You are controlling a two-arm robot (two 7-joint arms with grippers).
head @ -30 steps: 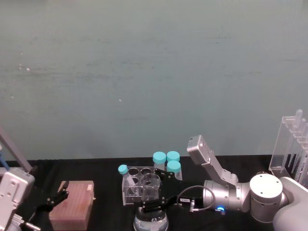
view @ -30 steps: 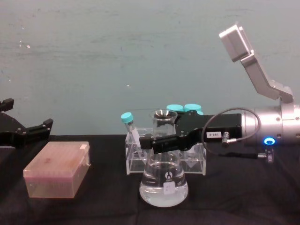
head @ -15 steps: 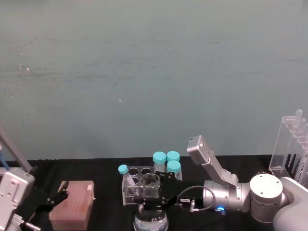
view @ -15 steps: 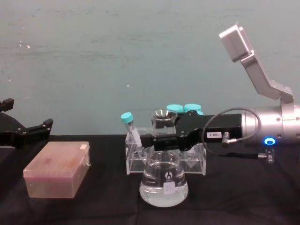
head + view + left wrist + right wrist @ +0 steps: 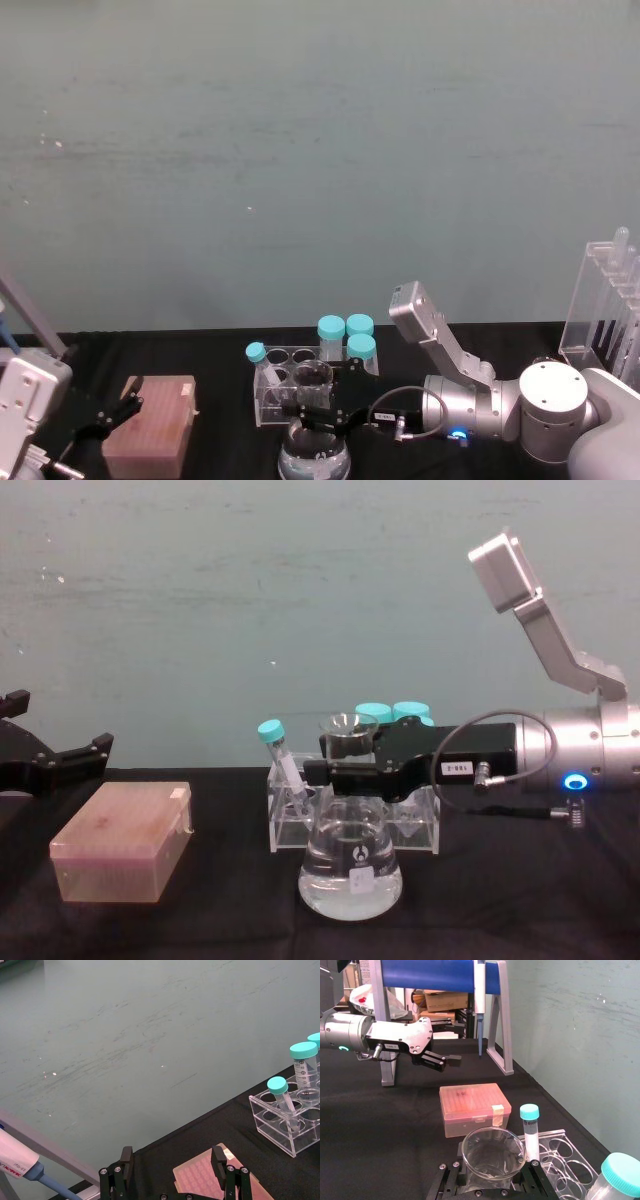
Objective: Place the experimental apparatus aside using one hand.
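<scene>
**Right gripper has stayed at the flask neck, closed on it**

Right gripper (image 5: 335,771) was open wider around the neck of the conical flask (image 5: 350,865) a second ago; now its fingers (image 5: 536,1180) have closed, clamped just under the rim. Flask base looks still on the counter (image 5: 520,900), in front of the tube rack (image 5: 290,825). Probably about to lift.

Chest view gives grip height. Right wrist view shows the rim seated between both fingers. Left gripper (image 5: 172,1172) parked, fingers apart, over the pink tip box (image 5: 150,425).
</scene>
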